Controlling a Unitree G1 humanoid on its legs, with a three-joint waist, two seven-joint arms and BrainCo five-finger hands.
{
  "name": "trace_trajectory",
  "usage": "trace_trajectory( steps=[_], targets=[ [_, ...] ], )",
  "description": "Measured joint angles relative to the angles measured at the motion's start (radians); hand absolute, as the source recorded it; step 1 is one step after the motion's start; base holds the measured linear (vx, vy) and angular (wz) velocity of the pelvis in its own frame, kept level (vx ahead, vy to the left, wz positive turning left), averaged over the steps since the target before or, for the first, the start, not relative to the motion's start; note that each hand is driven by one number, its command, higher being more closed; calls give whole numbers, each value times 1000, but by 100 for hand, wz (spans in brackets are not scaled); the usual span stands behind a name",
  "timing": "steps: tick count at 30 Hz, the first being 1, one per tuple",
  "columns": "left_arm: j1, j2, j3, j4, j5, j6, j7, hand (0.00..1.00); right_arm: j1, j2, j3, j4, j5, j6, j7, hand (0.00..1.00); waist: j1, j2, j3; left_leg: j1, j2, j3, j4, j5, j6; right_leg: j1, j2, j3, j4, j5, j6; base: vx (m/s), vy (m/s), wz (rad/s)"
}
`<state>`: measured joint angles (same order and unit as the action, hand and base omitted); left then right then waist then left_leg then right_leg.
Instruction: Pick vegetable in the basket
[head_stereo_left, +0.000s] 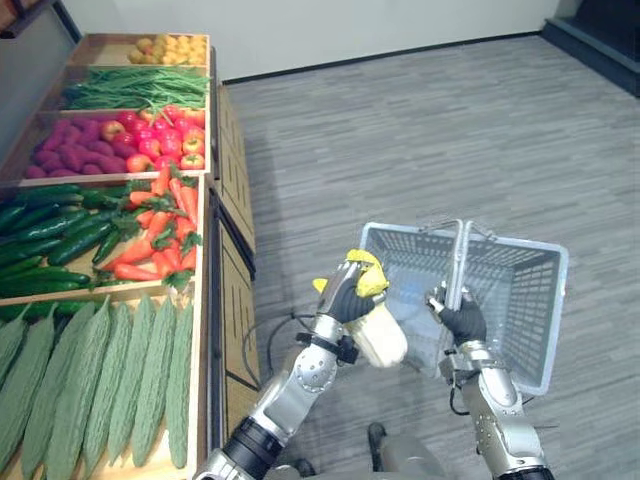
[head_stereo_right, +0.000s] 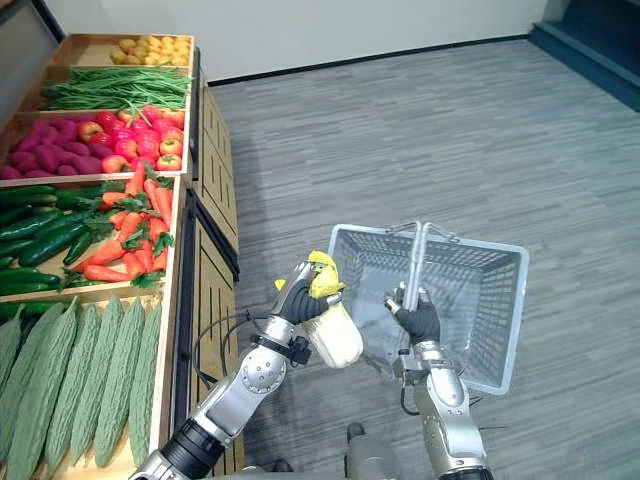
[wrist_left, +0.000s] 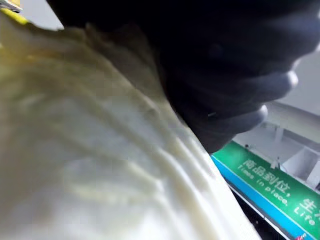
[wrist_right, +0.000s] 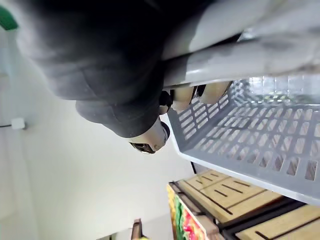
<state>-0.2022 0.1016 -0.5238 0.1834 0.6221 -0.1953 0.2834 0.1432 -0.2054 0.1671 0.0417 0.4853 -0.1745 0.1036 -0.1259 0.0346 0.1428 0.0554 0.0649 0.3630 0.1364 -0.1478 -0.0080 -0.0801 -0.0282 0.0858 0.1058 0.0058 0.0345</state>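
- Wooden display stand (head_stereo_left: 237, 320), well apart from the grey slatted plastic basket (head_stereo_left: 535, 310), on its left. Compartments hold green ridged gourds (head_stereo_left: 100, 380), dark cucumbers (head_stereo_left: 50, 240) with orange carrots (head_stereo_left: 160, 225), and red apples (head_stereo_left: 165, 135).
- Basket, carried by its twin upright handles (head_stereo_left: 458, 255); no produce visible inside.
- Pale, yellow-tipped leafy cabbage (head_stereo_left: 380, 335), aloft just outside the basket's left wall, near rim height. Step in hand: transfer. The next move likely calls for carrying it over the rim, then lowering and releasing.
- Left hand (head_stereo_left: 350, 290): fingers curled round the cabbage.
- Right hand (head_stereo_left: 463, 320): clenched round the handles.
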Motion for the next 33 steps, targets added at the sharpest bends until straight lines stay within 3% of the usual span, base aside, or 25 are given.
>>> trace_trajectory(
  steps=[9, 10, 15, 24, 28, 33],
  targets=[
    [-96, 53, -60, 243, 184, 41, -31, 100, 15, -1, 154, 0, 139, 30, 121, 100, -24, -37, -16, 0, -18, -4, -39, -1, 0, 21, -15, -3, -77, 32, 7, -26, 41, 1],
    [-105, 55, -62, 257, 196, 42, -36, 0, 15, -1, 163, 0, 145, 30, 123, 100, -25, -38, -17, 1, -19, -4, -41, -1, 0, 21, -15, -2, -78, 32, 7, -35, 2, -3],
    [-131, 60, -62, 308, 256, 70, -49, 0, 16, -8, 216, 0, 175, 36, 159, 100, -26, -46, -21, 4, -21, -1, -51, -1, 1, 23, -15, 3, -96, 40, 7, -29, 1, -4],
    [-124, 57, -55, 292, 250, 77, -50, 0, 16, -7, 233, -2, 212, 54, 160, 100, -25, -46, -21, 2, -21, -2, -54, -1, 1, 27, -13, 1, -111, 52, 7, 0, 0, 0],
    [-19, 18, 5, 158, 133, 72, -53, 0, 34, 32, 180, 0, 156, 57, 131, 100, -23, -46, -21, 15, -20, -6, -55, 0, 1, 44, -14, -3, -115, 52, 7, 8, 2, 3],
    [103, -20, 67, 54, -171, 59, -83, 0, 63, 82, 52, 1, 77, 63, 67, 100, -19, -46, -21, 20, -21, -9, -64, -1, 1, 54, -15, -8, -131, 52, 7, -9, -4, 4]
  ],
)
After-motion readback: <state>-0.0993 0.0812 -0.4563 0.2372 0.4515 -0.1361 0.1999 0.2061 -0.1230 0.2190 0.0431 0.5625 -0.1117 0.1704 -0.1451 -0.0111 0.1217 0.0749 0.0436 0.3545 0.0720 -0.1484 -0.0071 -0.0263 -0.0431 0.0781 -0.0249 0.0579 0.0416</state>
